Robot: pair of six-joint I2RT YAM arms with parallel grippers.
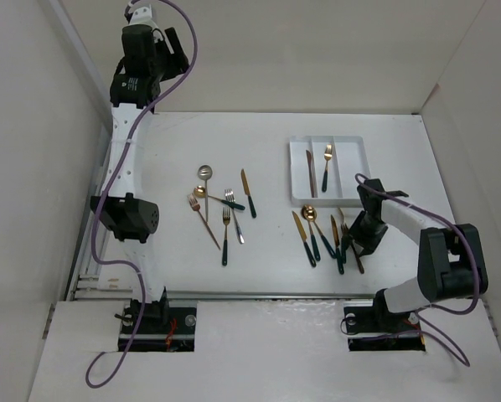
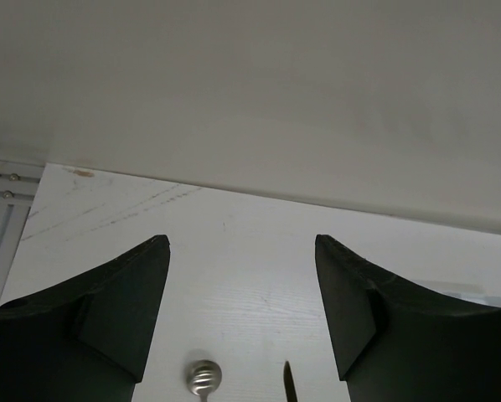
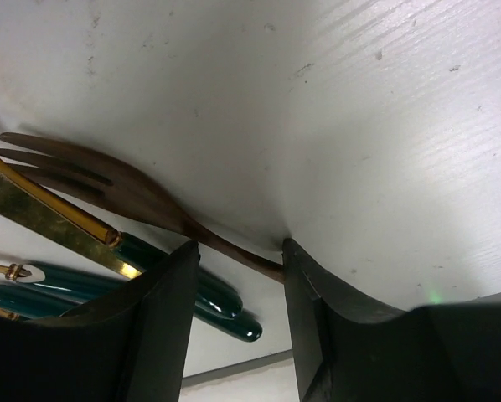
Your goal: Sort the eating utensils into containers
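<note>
The white three-compartment tray (image 1: 355, 151) sits at the back right and holds a copper knife (image 1: 311, 172) in its left slot and a gold fork (image 1: 327, 163) in the middle one. Several utensils lie loose left of centre (image 1: 225, 219), and another group lies in front of the tray (image 1: 313, 234). My right gripper (image 1: 361, 243) is low on the table at this group. In the right wrist view it (image 3: 240, 247) is open, its fingers either side of the handle of a copper fork (image 3: 108, 188). My left gripper (image 1: 173, 50) is raised at the back left, open and empty (image 2: 242, 243).
Teal handles (image 3: 221, 297) and a gold knife (image 3: 33, 209) lie just left of my right fingers. A silver spoon (image 2: 204, 377) and a knife tip (image 2: 289, 381) show below my left gripper. Walls close the table at the back and both sides.
</note>
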